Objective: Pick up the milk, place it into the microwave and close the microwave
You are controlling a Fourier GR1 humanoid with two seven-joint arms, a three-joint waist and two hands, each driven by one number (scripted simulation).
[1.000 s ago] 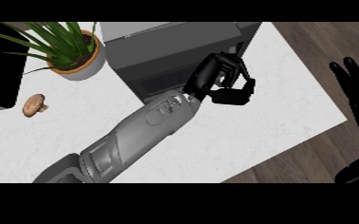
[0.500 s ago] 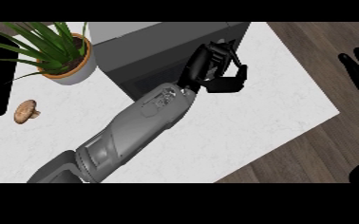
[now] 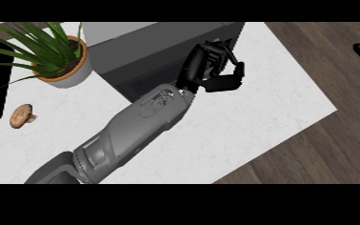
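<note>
White marble desk point(image 3: 267, 100) carries the microwave point(image 3: 162, 52); milk is hidden, and the left hand point(image 3: 211, 69), fingers curled, touches its front corner.

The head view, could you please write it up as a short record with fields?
surface: white counter
microwave: dark grey microwave at the counter's far side
left hand: left hand at the microwave's right front corner, fingers curled, nothing seen in it
right hand: only a sliver at the right edge
milk: not visible
plant: potted plant left of the microwave
other: brown mushroom near the left edge
</note>
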